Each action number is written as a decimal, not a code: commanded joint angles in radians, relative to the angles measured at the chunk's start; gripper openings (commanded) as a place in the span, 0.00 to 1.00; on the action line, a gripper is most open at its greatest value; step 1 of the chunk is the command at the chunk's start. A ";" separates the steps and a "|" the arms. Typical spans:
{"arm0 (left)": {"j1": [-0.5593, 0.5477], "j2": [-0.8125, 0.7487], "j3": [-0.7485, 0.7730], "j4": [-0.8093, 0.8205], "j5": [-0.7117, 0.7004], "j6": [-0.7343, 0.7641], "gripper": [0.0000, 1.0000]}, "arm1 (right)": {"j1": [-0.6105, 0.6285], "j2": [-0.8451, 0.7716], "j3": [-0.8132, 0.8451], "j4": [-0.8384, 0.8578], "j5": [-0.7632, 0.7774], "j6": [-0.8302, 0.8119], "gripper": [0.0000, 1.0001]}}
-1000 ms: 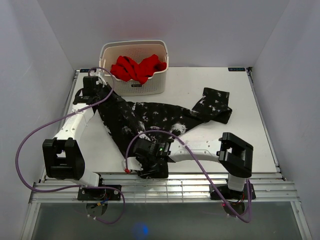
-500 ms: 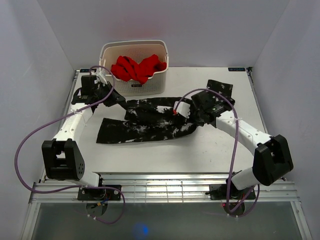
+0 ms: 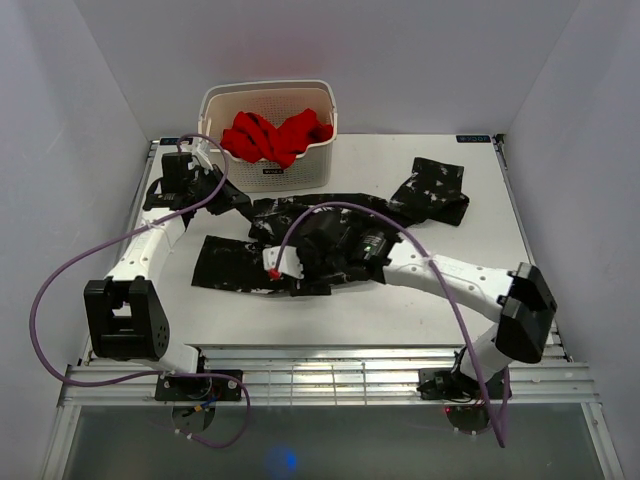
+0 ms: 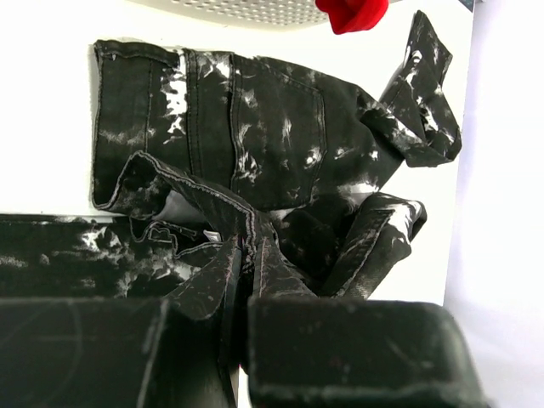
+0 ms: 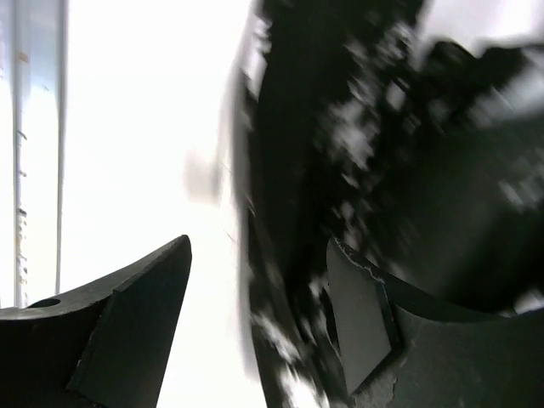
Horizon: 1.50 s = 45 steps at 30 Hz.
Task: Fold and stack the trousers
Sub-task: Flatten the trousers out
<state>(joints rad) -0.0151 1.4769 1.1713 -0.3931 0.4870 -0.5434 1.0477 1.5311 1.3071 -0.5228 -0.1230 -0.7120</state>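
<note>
The long black fabric trousers with white splatter speckles (image 3: 290, 215) lie spread across the middle of the white bench (image 3: 430, 300). They run from the far left, in front of the basket, to a crumpled end at the far right. A second strip of the same cloth lies nearer the arms, roughly parallel to the first.

The left claw (image 3: 185, 188) sits at the left end of the garment, close to the bench's left edge. In its wrist view, the left claw (image 4: 242, 319) is clenched on a raised fold of the trousers (image 4: 255, 127). The cloth rises from the bench and disappears into the narrow slot between the two dark fingers (image 4: 348, 348). Beyond the fold, the waistband and a back pocket lie flat and seam-side up.

The right arm reaches in from the right, so the right claw (image 3: 315, 262) is over the middle of the trousers. Its wrist view is blurred, but the right claw (image 5: 257, 246) is plainly spread wide with nothing between the fingers. Bare bench shows on one side and the edge of the speckled cloth (image 5: 340, 127) on the other (whether the tips touch the fabric cannot be told).

A white perforated plastic basket (image 3: 290, 175) stands at the far left of the bench and holds a bright red garment (image 3: 275, 135). A purple cable (image 3: 60, 270) loops beside the left arm.
</note>
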 commanded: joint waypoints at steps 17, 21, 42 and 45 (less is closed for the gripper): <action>0.009 0.003 -0.005 0.046 -0.010 -0.006 0.00 | 0.091 0.652 0.362 0.205 0.014 0.115 0.57; 0.014 0.011 0.008 0.016 -0.048 0.028 0.00 | 0.065 0.604 0.267 0.129 0.006 0.092 0.19; 0.086 -0.352 0.021 -0.158 -0.387 0.514 0.00 | -0.833 -0.566 -0.378 -0.065 0.136 -0.490 0.08; 0.089 -0.446 -0.010 -0.170 -0.431 0.559 0.00 | -1.013 -0.520 -0.301 -0.066 0.030 -0.512 0.08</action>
<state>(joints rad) 0.0631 1.1469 1.1717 -0.5541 0.1459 -0.0814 0.1638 0.9836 0.9321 -0.5903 -0.0067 -1.1126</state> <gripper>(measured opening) 0.135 0.084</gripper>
